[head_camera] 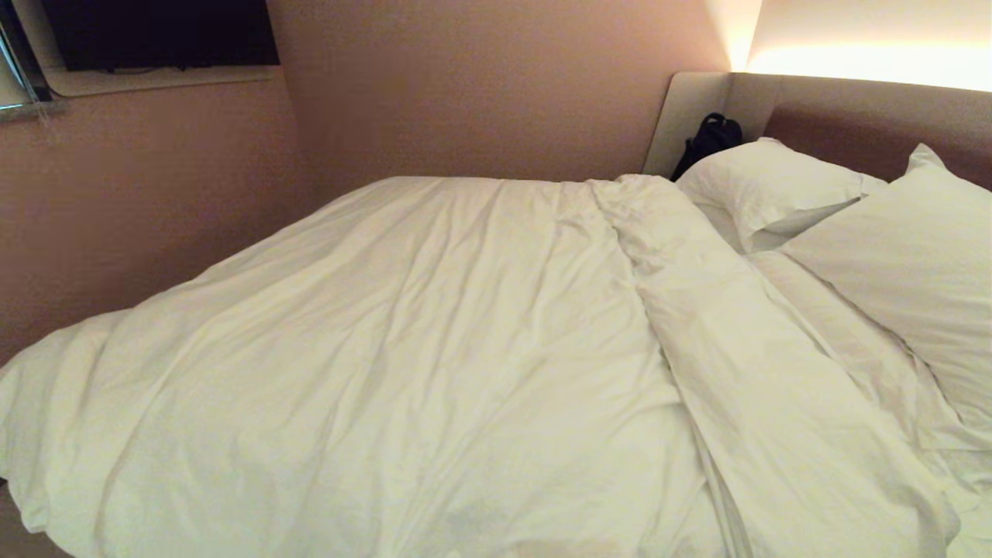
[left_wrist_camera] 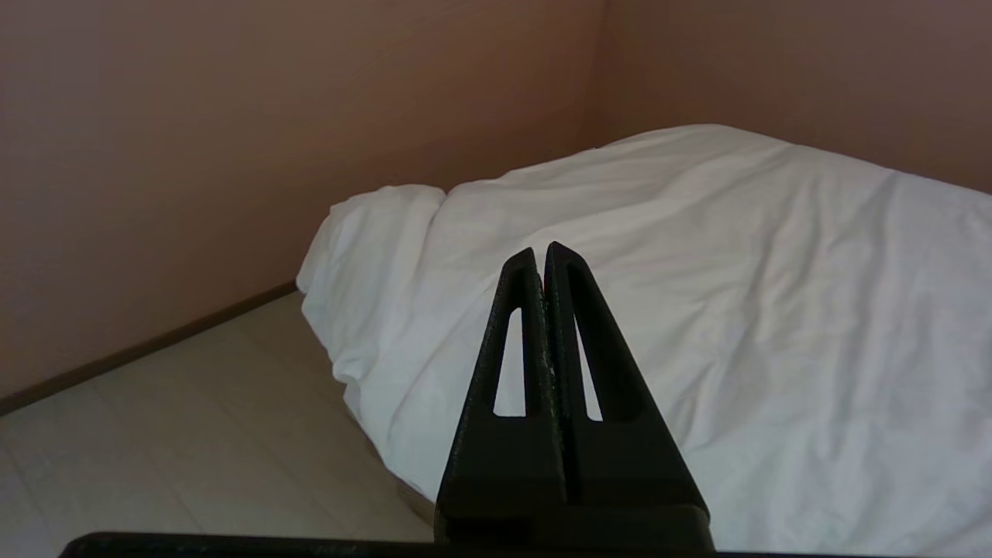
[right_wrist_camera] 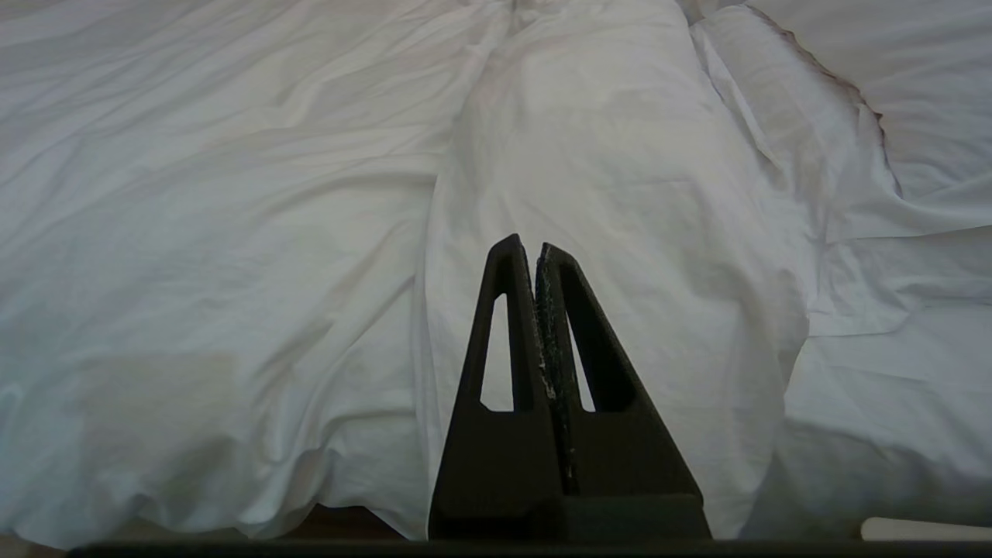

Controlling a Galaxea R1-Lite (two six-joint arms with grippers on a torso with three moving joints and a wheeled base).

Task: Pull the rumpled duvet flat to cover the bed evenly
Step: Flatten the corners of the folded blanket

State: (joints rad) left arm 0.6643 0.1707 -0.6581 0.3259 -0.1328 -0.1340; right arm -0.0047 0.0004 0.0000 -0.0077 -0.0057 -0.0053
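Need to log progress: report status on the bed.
Left gripper shut, empty. Right gripper shut, empty, over duvet. Duvet spread, ridge bunched near pillows. Nothing in the way.

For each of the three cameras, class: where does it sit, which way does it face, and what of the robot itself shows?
Head view: from above, looking down over the duvet toward the pillows and headboard; no arm shows.
Left wrist view: behind the shut left gripper, facing the duvet's corner, floor and wall.
Right wrist view: behind the shut right gripper, facing the duvet's folded ridge.
Shared: all three show the duvet.
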